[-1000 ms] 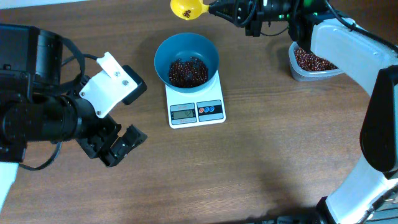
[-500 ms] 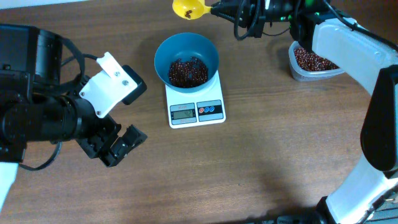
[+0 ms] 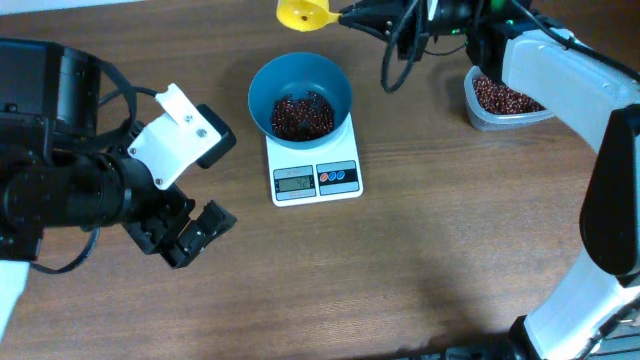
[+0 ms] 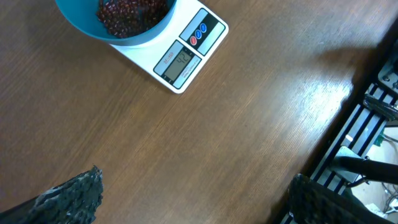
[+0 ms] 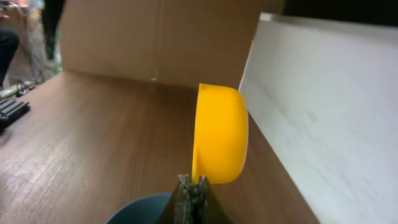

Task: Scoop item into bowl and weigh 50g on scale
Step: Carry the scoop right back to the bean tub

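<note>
My left arm [image 3: 70, 180] left of the scale [image 3: 316, 165], fat and black, a white plate [image 3: 178, 138] with small dark screws, looping black cables [image 3: 120, 95], rough dark finger pads [image 4: 74, 194], my right arm [image 3: 565, 85] right of the scale, smooth white shell, a thin black cable [image 3: 398, 45] in a loop

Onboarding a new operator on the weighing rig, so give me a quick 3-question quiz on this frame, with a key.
1. True or false: the bowl sits on the scale.
2. What does the right gripper hold? A) a yellow scoop B) a metal spoon C) nothing
3. Short answer: besides the bowl, which container holds beans?

Key:
1. True. The bowl rests on the scale's platform, behind the display.
2. A. The gripper is shut on the scoop's handle, beyond the bowl.
3. The clear tub, on the table to the right of the scale.
</note>
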